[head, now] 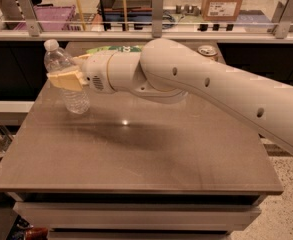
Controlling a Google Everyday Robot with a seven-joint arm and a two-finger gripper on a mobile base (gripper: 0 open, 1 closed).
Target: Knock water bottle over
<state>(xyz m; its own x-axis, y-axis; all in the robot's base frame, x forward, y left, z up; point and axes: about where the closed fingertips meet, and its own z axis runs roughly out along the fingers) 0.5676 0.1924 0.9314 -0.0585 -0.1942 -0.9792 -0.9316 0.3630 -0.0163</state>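
Note:
The water bottle (71,96) is clear ribbed plastic with a white cap. It stands near the table's far left corner, its top leaning slightly to the left. My gripper (66,79) is at the bottle's middle, reaching in from the right and touching its side at about label height. It covers part of the bottle's body. The white arm (211,89) stretches across the table from the right edge of the view.
An orange-gold drink can (206,50) stands at the table's far right, just behind the arm. A green packet (111,49) lies at the far edge, mostly hidden by the arm. The brown table (136,154) ends close to the bottle's left. A railed counter runs behind.

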